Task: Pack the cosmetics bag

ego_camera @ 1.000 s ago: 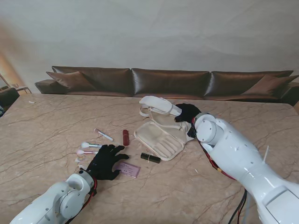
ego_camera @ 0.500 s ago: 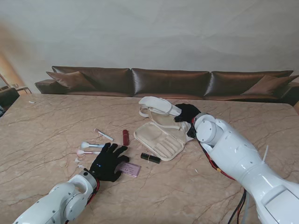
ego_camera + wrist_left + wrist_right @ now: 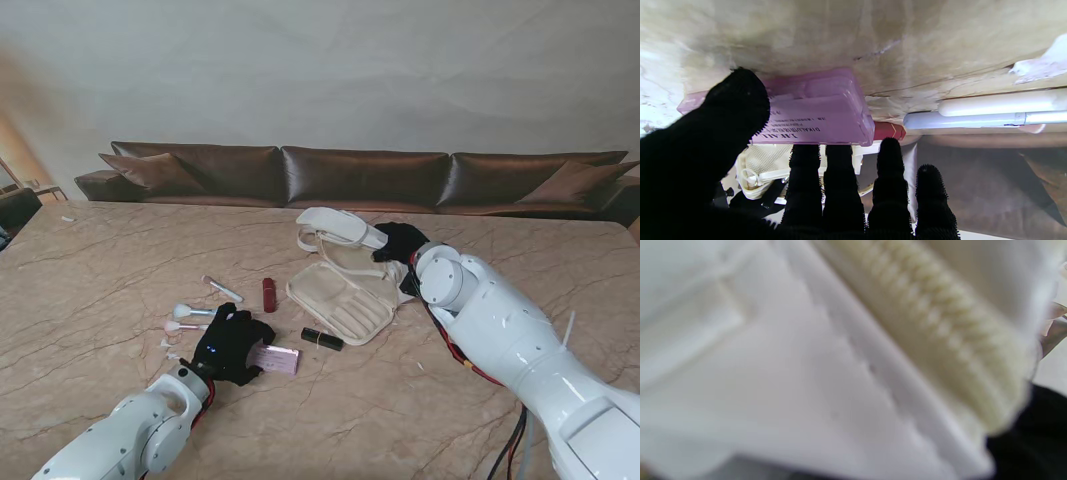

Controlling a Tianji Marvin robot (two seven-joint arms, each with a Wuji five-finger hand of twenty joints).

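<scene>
Five black fingers (image 3: pixel 840 186) of the left hand (image 3: pixel 232 345) close on a pink box (image 3: pixel 273 359) in the lower middle of the stand view, thumb on one side and the others under its edge. The box is tilted up on the table (image 3: pixel 100 270). The cream cosmetics bag (image 3: pixel 342 300) lies open at frame center. The right hand (image 3: pixel 400 243) touches the bag's far flap; whether its fingers grip, I cannot tell. Brushes (image 3: pixel 190 318), a red tube (image 3: pixel 269 294) and a black tube (image 3: pixel 322 339) lie nearby.

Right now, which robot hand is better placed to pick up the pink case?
The left robot hand. Its fingers and thumb are already at the pink case, while the right robot hand is busy at the bag.
</scene>
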